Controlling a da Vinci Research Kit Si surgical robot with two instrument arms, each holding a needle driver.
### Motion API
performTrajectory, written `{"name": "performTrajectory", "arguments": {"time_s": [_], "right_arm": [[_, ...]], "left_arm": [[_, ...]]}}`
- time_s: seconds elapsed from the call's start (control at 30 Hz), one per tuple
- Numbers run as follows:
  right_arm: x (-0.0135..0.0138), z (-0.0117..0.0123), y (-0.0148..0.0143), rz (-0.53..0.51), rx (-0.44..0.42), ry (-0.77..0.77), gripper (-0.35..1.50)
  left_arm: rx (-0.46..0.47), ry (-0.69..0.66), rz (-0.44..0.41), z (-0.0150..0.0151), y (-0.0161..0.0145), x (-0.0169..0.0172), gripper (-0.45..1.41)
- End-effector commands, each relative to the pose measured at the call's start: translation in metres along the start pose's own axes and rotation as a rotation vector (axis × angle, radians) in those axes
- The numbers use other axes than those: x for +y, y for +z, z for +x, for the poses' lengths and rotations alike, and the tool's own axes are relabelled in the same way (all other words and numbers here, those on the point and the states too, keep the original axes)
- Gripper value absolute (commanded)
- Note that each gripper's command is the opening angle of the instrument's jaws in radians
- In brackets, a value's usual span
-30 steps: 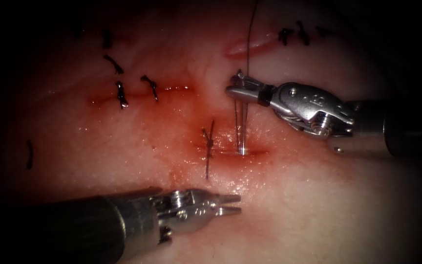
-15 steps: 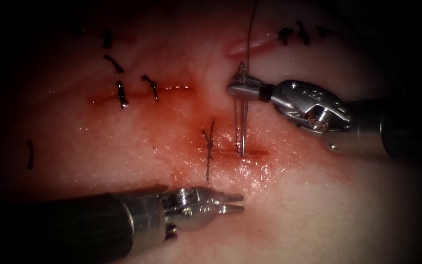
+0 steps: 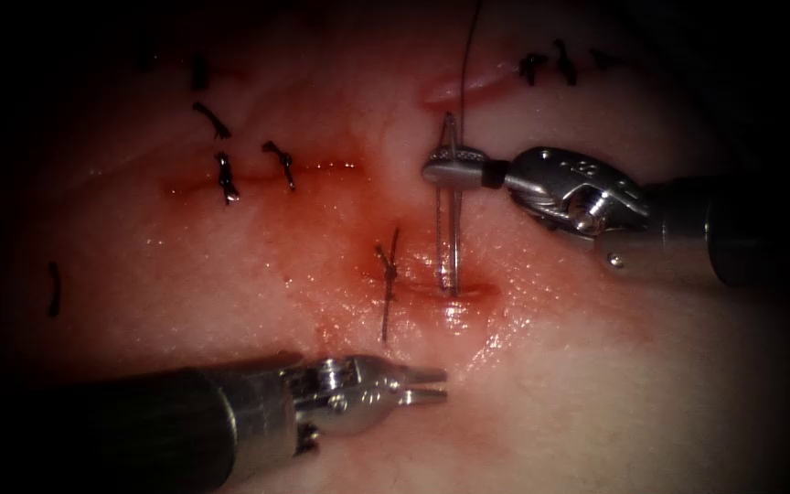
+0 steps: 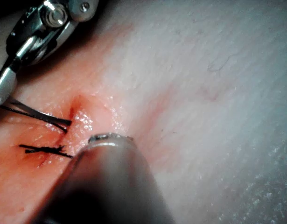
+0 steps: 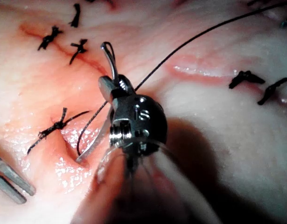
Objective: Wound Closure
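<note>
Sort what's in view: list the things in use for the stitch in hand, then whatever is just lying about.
In use:
- right hand, shut on the needle near its thread end; needle's point in the tissue at the cut
- thread, running up from the needle
- left hand, open, holding nothing

Lying about:
- tied stitch left of the needle
- older stitches
- red fluid

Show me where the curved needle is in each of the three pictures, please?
Endoscope view: the needle stands held in the right tool, its tip in the cut.
Left wrist view: needle enters the cut from the right tool.
Right wrist view: needle under the tool.
Shared landmark: the knotted stitch beside it.
</note>
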Motion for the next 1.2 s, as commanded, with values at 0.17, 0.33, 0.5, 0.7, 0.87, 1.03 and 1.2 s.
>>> {"name": "performTrajectory", "arguments": {"time_s": [0.17,0.33,0.5,0.7,0.87,1.03,1.2], "right_arm": [[-0.0003,0.0001,0.0012,0.023,0.01,0.028,-0.35],[-0.0009,-0.0004,0.0011,0.014,0.01,0.025,-0.35],[-0.0015,-0.0012,0.0013,0.013,0.01,0.045,-0.35],[-0.0023,-0.0008,0.0011,0.006,-0.026,0.112,-0.35],[-0.0026,-0.0006,0.0011,0.038,-0.049,0.191,-0.35],[-0.0026,-0.0007,0.0012,0.066,-0.072,0.253,-0.35],[-0.0027,-0.001,0.0013,0.098,-0.096,0.305,-0.35]], "left_arm": [[-0.001,0.005,-0.004,-0.0001,0.0006,0.0,0.15],[0.001,0.013,-0.01,-0.0007,-0.0003,0.0008,0.15],[0.002,0.012,-0.013,-0.001,-0.0009,0.0015,0.12],[0.003,0.008,-0.014,-0.0012,-0.0008,0.0014,0.12],[-0.007,0.011,-0.019,-0.0015,-0.0001,0.0014,0.1],[-0.012,0.015,-0.032,-0.0016,0.0008,0.0018,0.1],[-0.009,0.016,-0.036,-0.0017,0.0006,0.0019,0.1]]}}
